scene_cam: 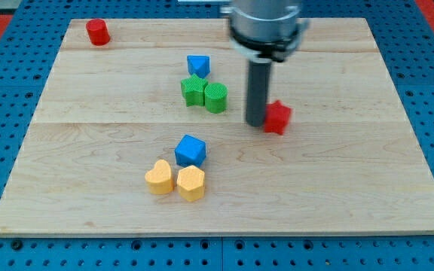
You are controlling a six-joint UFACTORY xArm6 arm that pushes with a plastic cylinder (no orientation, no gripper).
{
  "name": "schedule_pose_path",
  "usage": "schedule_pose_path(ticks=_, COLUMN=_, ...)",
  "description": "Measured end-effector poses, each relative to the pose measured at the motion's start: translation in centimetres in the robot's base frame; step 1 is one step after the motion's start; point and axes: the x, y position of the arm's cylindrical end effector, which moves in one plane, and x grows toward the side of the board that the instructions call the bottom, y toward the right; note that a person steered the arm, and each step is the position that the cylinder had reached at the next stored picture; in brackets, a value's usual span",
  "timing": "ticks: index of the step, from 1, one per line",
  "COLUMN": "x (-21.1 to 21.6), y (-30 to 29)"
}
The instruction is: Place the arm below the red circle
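Observation:
The red circle [97,32] is a short red cylinder near the board's top left corner. My tip [256,122] is the lower end of the dark rod, right of the board's middle. It stands far to the right of and below the red circle, touching or just left of a second red block [278,117] of irregular shape.
A blue block [198,65] sits above two green blocks [194,90] [216,98] left of my tip. A blue cube [191,150] and two yellow blocks [159,178] [191,183] cluster lower down. The wooden board [353,188] lies on a blue pegboard.

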Motion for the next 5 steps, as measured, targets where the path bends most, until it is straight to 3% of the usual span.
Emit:
schedule_pose_path(ticks=2, x=0.0, y=11.9)
schedule_pose_path(ticks=3, x=0.2, y=4.8)
schedule_pose_path(ticks=5, x=-1.8, y=-20.2)
